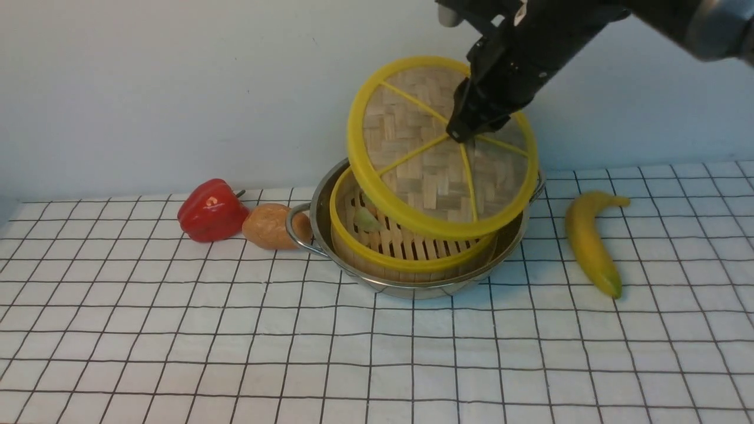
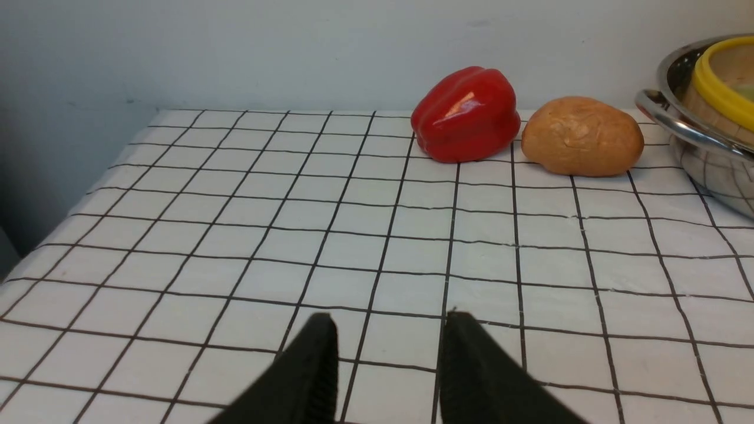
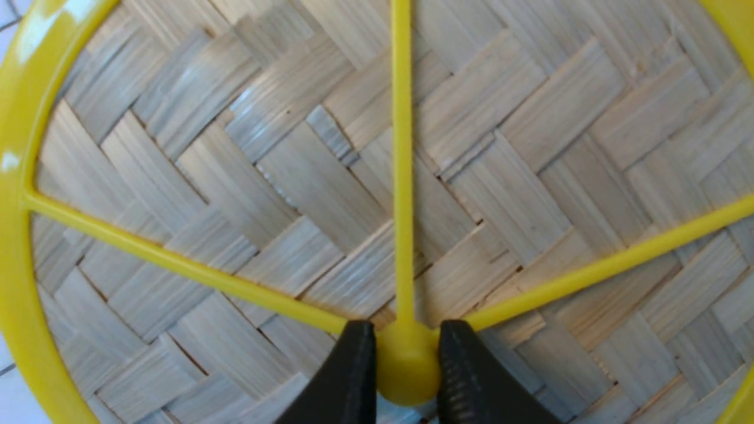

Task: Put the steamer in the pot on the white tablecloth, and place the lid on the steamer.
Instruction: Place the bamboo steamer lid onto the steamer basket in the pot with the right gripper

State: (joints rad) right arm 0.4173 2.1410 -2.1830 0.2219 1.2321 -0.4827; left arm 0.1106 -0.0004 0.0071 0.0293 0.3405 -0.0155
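The steamer (image 1: 406, 247) sits inside the steel pot (image 1: 321, 218) on the white tablecloth (image 1: 235, 353). Above them the woven lid (image 1: 412, 171) hangs steeply tilted, its lower rim just over the steamer's rim. My right gripper (image 1: 465, 134) is shut on the lid's yellow centre knob (image 3: 407, 365), with woven bamboo (image 3: 294, 194) filling the right wrist view. My left gripper (image 2: 389, 347) stands open over bare cloth, nothing between its fingers; the pot (image 2: 695, 141) and the steamer's rim (image 2: 716, 82) show at that view's edge. The left arm is out of the front view.
A red pepper (image 1: 211, 210) and a brown potato-like piece (image 1: 271, 226) lie close to the pot's left handle (image 1: 297, 232). A banana (image 1: 589, 241) lies right of the pot. A pale wall runs behind the table.
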